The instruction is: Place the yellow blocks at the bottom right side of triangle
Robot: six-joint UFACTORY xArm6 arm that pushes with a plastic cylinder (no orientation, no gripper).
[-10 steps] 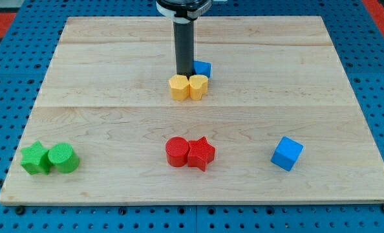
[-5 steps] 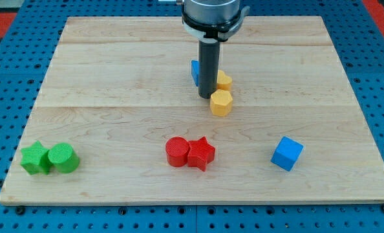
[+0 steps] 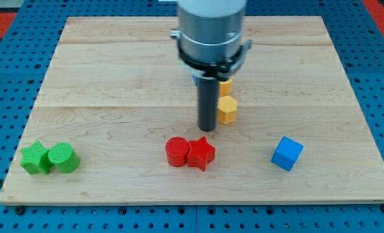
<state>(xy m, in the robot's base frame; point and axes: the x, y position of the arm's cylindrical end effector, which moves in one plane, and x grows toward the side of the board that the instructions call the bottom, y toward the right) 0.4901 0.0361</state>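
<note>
Yellow hexagonal block (image 3: 227,110) sits just right of my tip (image 3: 208,127), which holds nothing. Above it, a second yellow block (image 3: 225,87) is partly hidden by the arm. Only a blue sliver (image 3: 194,80) of another block shows behind the rod.

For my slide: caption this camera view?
My tip sits left of two yellow blocks, above the red star.

Two yellow blocks sit near the middle of the table, one above the other in the view. The lower yellow hexagonal block (image 3: 227,110) shows a flat faceted top and lies just to the view's right of the dark rod. The upper yellow block (image 3: 225,87) is partly hidden behind the arm, so its shape is hard to make out; it touches or nearly touches the lower one. The blue triangle is almost wholly covered by the arm.
</note>
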